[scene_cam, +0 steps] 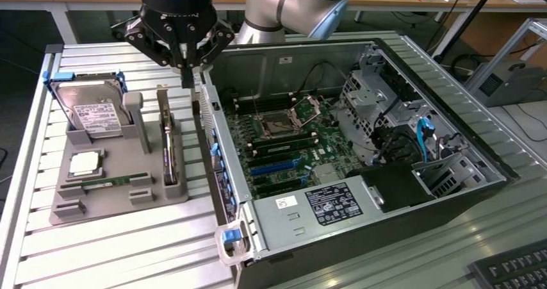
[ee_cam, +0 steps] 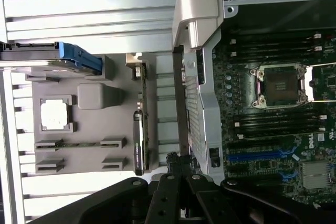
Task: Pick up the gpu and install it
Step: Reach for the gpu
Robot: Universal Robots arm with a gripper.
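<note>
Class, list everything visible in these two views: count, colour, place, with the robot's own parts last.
gpu: one, dark with silvery bracket, on edge in the holder.
hard drive: one, silver with blue frame, propped in the holder.
processor chip: one, silver, flat in the holder.
memory stick: one, green, slotted in the holder.
holder: one, grey, on the table.
table: one, pale slatted metal, under holder and case.
computer case: one, black, open, beside the holder.
motherboard: one, green, inside the case.
power supply: one, silver, inside the case.
keyboard: one, black, exterior view's lower right.
arm: one, grey, behind the case.
fingers: one pair, black, shut, empty, hovering near the gpu.
</note>
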